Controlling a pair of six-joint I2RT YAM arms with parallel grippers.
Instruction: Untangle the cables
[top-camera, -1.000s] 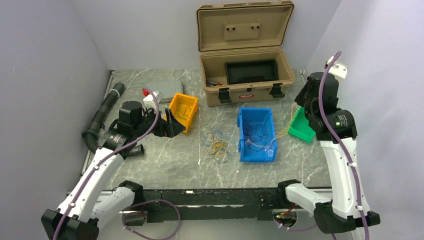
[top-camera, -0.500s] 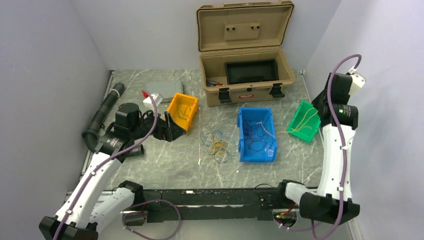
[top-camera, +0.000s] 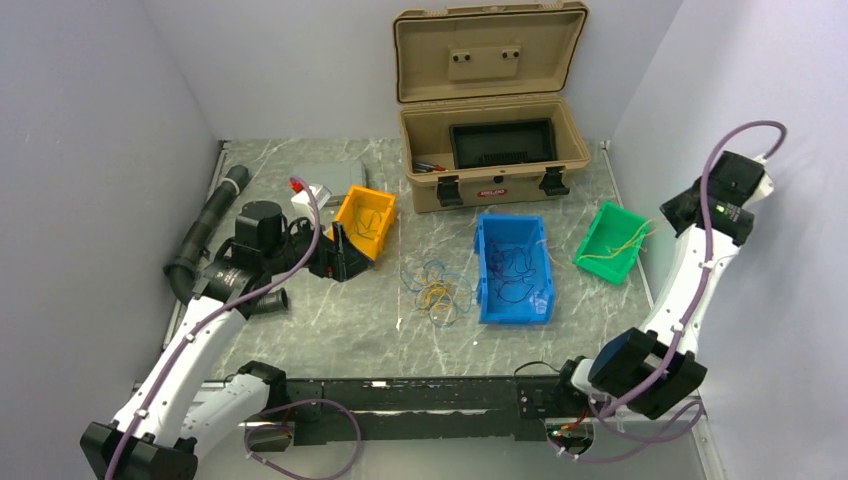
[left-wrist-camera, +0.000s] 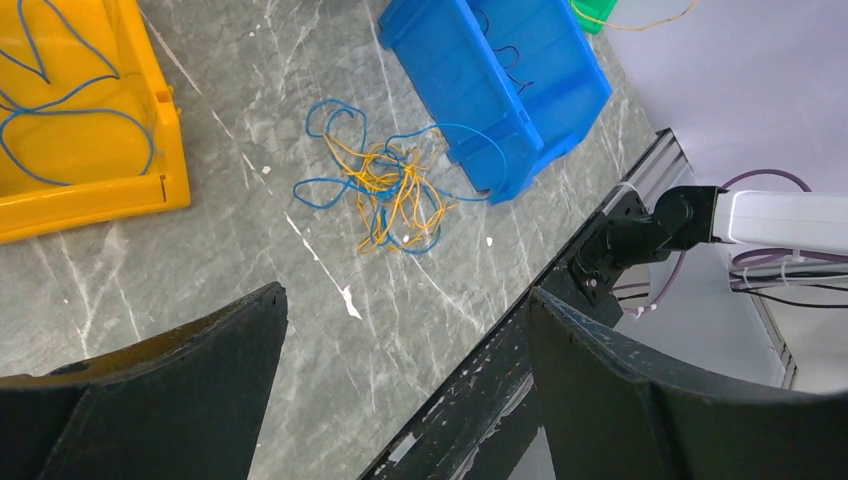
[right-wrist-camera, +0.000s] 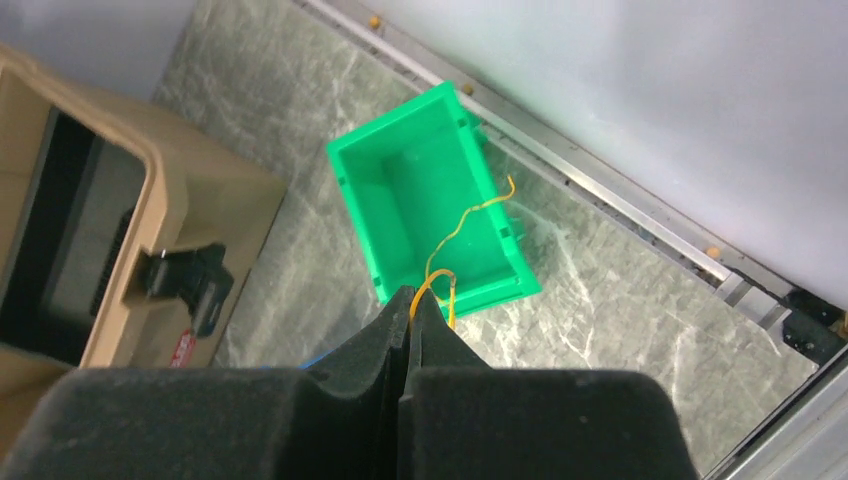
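Note:
The cables (top-camera: 436, 285) lie as a loose tangle of thin yellow and blue wires on the marble table, between the orange bin (top-camera: 365, 222) and the blue bin (top-camera: 513, 268). The left wrist view shows the same tangle (left-wrist-camera: 385, 195). My left gripper (top-camera: 335, 255) hovers beside the orange bin, open (left-wrist-camera: 405, 295) and holding nothing. My right gripper (top-camera: 672, 212) is raised at the far right, above the green bin (top-camera: 612, 243). It is shut (right-wrist-camera: 410, 300) on a yellow wire (right-wrist-camera: 447, 235) that trails down into the green bin (right-wrist-camera: 410, 195).
Blue wires lie in the orange bin (left-wrist-camera: 80, 130), dark ones in the blue bin (left-wrist-camera: 500, 90). An open tan toolbox (top-camera: 492, 150) stands at the back. A black corrugated hose (top-camera: 205, 225) runs along the left edge. A dark rail (top-camera: 420, 395) borders the near edge.
The right arm has swung down and out to the right, carrying the pinched yellow wire along and uncovering the green bin. The left arm has hardly moved.

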